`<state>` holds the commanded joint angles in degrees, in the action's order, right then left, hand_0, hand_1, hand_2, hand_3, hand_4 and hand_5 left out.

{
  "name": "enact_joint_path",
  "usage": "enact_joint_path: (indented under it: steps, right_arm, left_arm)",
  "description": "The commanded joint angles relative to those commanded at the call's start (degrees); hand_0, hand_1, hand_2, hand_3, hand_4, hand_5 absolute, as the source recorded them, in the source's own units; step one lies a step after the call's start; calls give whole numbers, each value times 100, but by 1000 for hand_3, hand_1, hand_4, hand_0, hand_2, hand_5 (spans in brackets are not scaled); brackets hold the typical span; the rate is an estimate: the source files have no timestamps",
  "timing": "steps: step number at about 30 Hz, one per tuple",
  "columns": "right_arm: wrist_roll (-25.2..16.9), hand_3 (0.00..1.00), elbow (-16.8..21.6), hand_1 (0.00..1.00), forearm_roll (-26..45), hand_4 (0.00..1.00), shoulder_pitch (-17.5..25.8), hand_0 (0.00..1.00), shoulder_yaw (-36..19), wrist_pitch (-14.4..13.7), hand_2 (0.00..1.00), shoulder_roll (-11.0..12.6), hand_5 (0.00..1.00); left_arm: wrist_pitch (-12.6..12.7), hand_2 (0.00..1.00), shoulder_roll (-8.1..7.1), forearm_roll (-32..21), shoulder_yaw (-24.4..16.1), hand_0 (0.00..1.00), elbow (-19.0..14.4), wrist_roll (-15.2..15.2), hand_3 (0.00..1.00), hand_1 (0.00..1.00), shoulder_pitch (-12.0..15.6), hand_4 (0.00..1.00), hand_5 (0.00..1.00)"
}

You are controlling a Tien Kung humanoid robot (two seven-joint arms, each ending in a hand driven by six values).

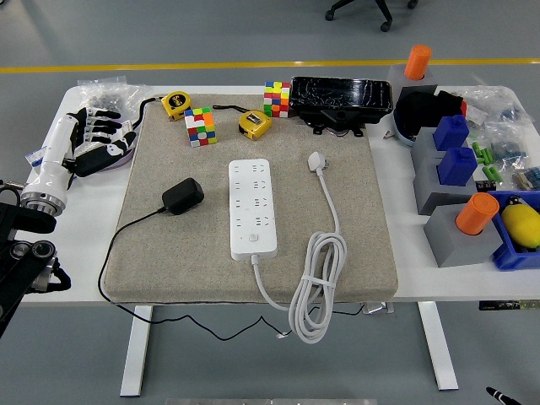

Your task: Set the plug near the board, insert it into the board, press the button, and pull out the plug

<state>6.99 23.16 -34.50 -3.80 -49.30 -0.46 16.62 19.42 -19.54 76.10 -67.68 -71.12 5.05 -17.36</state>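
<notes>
Black and blocky, the small plastic adapter plug (182, 196) lay on the beige fabric mat (371, 211), just left of the white plastic power strip (252, 208) and apart from it, its thin black cord (114, 253) trailing off the mat's near-left edge and under the white table (84, 245). The strip's sockets all stood empty and its button sat near the close end, so no step of the task looked begun.

The left hand (99, 139), black-and-white with five fingers, hovered or rested at the table's far-left corner, beside a heap of clear plastic bags (101, 86). Its fingers (105, 125) lay loosely spread, clamped on nothing. The plug was well apart from them, nearer the robot and to their right, with bare mat between. The right hand did not show.

Several things could have gone wrong from there. The hand would have had to travel across the mat's edge, and a low approach might have snagged the fabric or nudged the yellow tape measure (176, 104) and the multicoloured puzzle cube (200, 126) nearby. The plug lay on its side or back, prongs hidden, so a grasp taken blindly might have left it wrongly turned for the sockets. The slack cord could also have dragged against the table edge and tugged the plug askew, and the unanchored strip might have slid under pressure.
</notes>
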Motion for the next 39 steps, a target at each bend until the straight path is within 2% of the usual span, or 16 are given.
enact_joint_path:
  steps: [39]
  right_arm:
    - [6, 595, 22, 686, -11, 933, 37, 677, 43, -1, 692, 56, 528]
  left_arm:
    - [-72, 574, -15, 113, 48, 485, -108, -119, 593, 603, 35, 804, 231]
